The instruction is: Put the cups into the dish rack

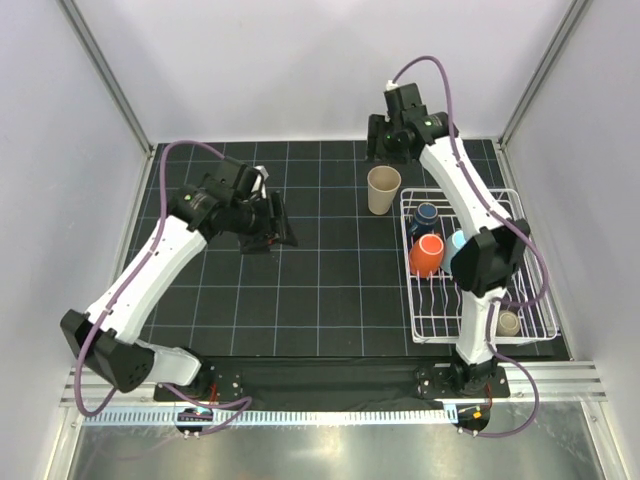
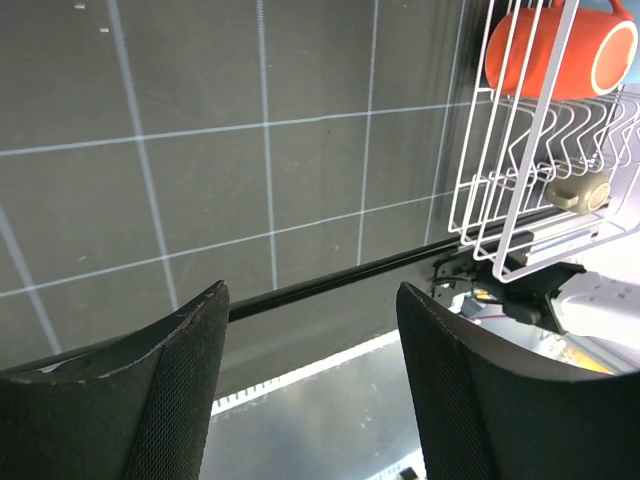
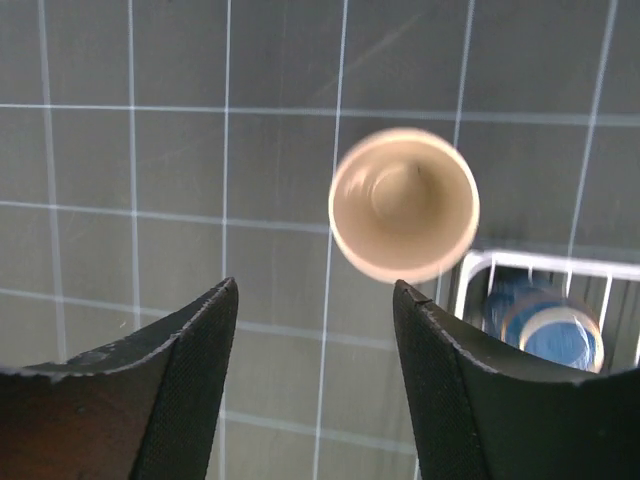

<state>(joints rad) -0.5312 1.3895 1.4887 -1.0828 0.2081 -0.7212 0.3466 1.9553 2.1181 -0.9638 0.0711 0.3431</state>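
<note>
The dish rack [image 1: 436,340] sits on the black grid mat [image 1: 330,290]; all places below are given vs. the rack.

Cups:
- The tall beige tumbler [image 1: 384,190] stands upright, mouth up, on the mat just outside the rack's far-left corner, i.e. not in the rack.
- The navy cup [image 1: 426,214] is inside the rack, at the far-left corner.
- The orange cup [image 1: 426,256] is inside, along the left side, just nearer than the navy one. It's upside down, base up.
- The light blue mug [image 1: 458,240] is inside, just right of the orange cup toward the rack's middle, partly hidden by the R arm [image 1: 470,200].
- The small taupe handled mug [image 1: 508,323] is inside, at the near-right corner.

Grippers:
- The R gripper [image 3: 314,290] hangs beyond the rack's far-left corner, above the tumbler's far side. Its fingers are apart w/ nothing between them (wrist view is blurred, but the tumbler's mouth shows just ahead of the tips).
- The L gripper [image 2: 310,297] is well left of the rack, over bare mat, fingers apart & empty.
</note>
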